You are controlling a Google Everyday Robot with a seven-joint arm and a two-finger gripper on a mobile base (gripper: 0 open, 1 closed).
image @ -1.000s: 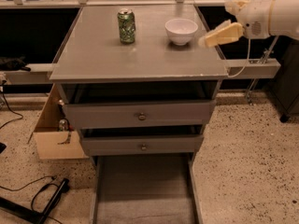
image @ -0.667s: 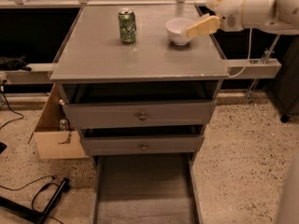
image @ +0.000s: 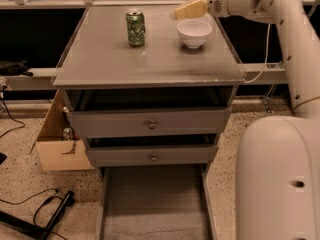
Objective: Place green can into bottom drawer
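Observation:
The green can (image: 135, 28) stands upright on the grey cabinet top (image: 115, 59), toward the back left. My gripper (image: 183, 10) hangs above the back of the top, just over the white bowl (image: 194, 32) and to the right of the can, apart from it. The bottom drawer (image: 155, 204) is pulled out at the foot of the cabinet, its flat grey floor bare.
Two grey drawers with brass knobs (image: 151, 125) sit partly open above the bottom drawer. My white arm and base (image: 277, 174) fill the right side. A cardboard box (image: 57, 144) stands left of the cabinet, with cables (image: 45, 209) on the speckled floor.
My gripper has swung left from beyond the cabinet's right edge to above the bowl, closer to the can. The can and bowl have not moved.

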